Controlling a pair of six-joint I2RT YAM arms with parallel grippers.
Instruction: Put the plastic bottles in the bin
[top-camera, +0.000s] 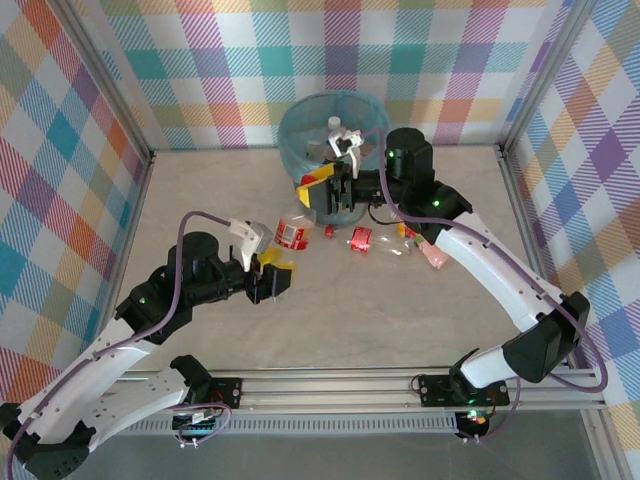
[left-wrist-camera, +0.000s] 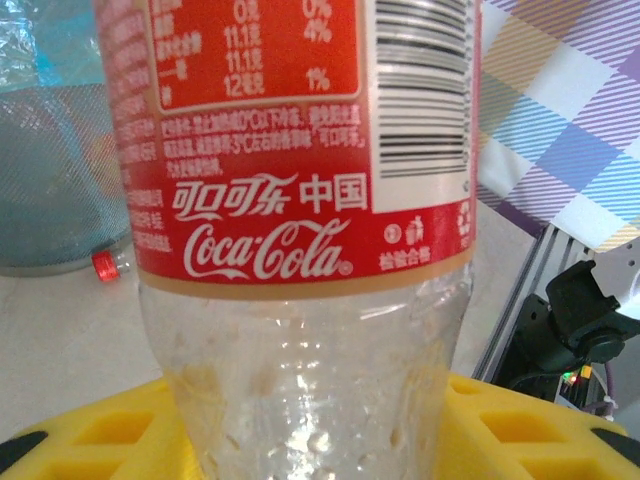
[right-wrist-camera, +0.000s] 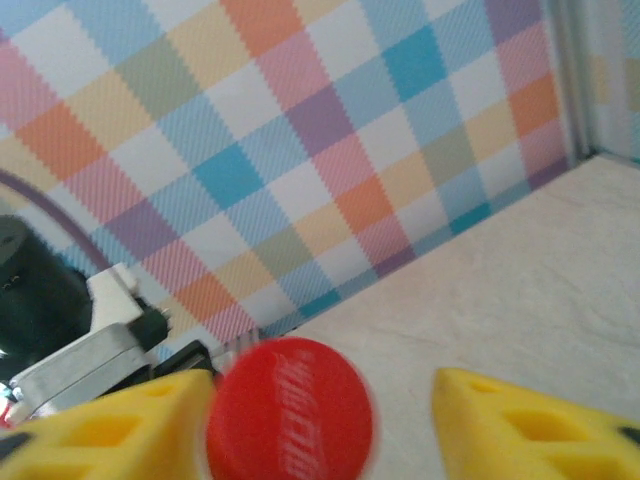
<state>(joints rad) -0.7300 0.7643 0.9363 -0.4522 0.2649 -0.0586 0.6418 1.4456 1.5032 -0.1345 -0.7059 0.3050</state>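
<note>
Jaws of the left gripper (top-camera: 277, 275) clamp the clear base of a red-labelled plastic Coca-Cola bottle (left-wrist-camera: 300, 200) near the middle of the pale table (top-camera: 200, 200), while those of the right gripper (right-wrist-camera: 322, 385) stand apart around a red bottle cap (right-wrist-camera: 290, 410) that touches one finger only, at the near side of the round bin lined with light-blue plastic (top-camera: 295, 115).

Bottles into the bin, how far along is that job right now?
Done: can't tell; the bin's contents are partly hidden by the right arm. In hand: the left hand grips a cola bottle; a red cap sits between the right hand's fingers. Left: at least two bottles lie on the table.
</note>
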